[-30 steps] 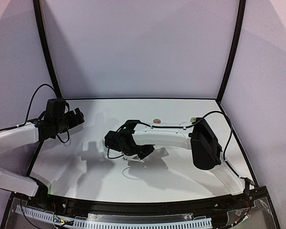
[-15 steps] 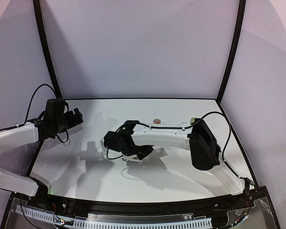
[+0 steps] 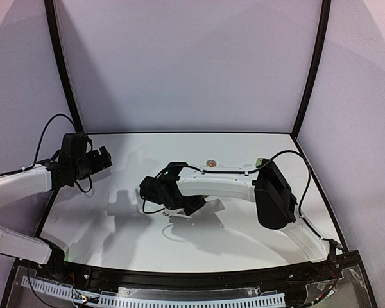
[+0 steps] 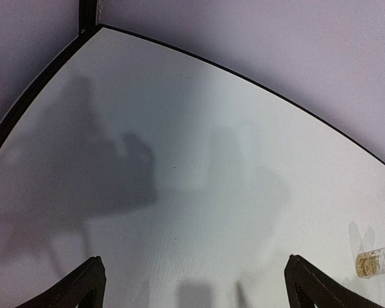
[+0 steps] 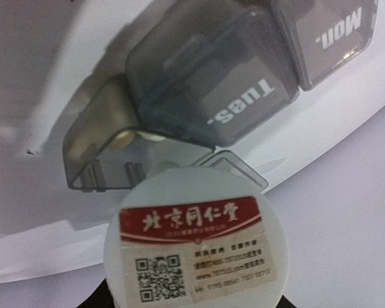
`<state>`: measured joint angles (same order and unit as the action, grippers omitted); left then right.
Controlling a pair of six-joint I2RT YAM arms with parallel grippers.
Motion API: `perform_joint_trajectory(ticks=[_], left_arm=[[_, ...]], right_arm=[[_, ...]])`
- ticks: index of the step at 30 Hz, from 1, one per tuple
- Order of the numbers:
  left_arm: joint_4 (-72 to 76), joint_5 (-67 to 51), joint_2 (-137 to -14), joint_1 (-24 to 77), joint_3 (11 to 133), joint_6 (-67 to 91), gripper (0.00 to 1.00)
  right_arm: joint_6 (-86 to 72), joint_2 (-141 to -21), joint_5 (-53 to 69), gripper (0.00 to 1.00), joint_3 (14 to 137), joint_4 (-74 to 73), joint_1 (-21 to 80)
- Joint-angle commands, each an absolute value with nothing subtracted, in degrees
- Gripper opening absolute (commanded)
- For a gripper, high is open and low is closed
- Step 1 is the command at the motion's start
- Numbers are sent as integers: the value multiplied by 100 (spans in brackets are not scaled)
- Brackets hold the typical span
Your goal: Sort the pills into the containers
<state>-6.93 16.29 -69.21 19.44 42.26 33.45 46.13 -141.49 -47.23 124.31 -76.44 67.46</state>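
Observation:
My right gripper (image 3: 187,206) is low over the middle of the table, shut on a white bottle (image 5: 196,247) with a red label and a QR code, its labelled end facing the wrist camera. Just beyond the bottle lies the grey strip of containers (image 5: 205,77). Its compartments read "Tues." (image 5: 240,106) and "Mon." (image 5: 337,29). The end compartment (image 5: 96,154) stands open with a yellowish pill (image 5: 129,136) at its edge. In the top view the strip is hidden under the gripper. My left gripper (image 3: 102,158) is open and empty, raised at the far left.
A small clear vial (image 4: 375,262) with yellowish contents lies at the right edge of the left wrist view. A small brown object (image 3: 210,163) sits near the back edge. A greenish object (image 3: 260,162) shows behind the right arm. Black frame posts (image 3: 63,70) stand at the back corners.
My right gripper has shifted slightly left with the bottle. The left arm has hardly moved.

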Motion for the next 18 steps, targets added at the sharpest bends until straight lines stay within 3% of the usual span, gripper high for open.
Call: perform_joint_trajectory(ticks=[1, 18], left_arm=[[-892, 1545, -6937, 1907, 4392, 3375, 99], [-1132, 1260, -6960, 1899, 4869, 3442, 99]], right_arm=[[4377, -14118, -4487, 0, 12458, -7804, 6715], [3877, -12694, -3655, 0, 10724, -6097, 6456]])
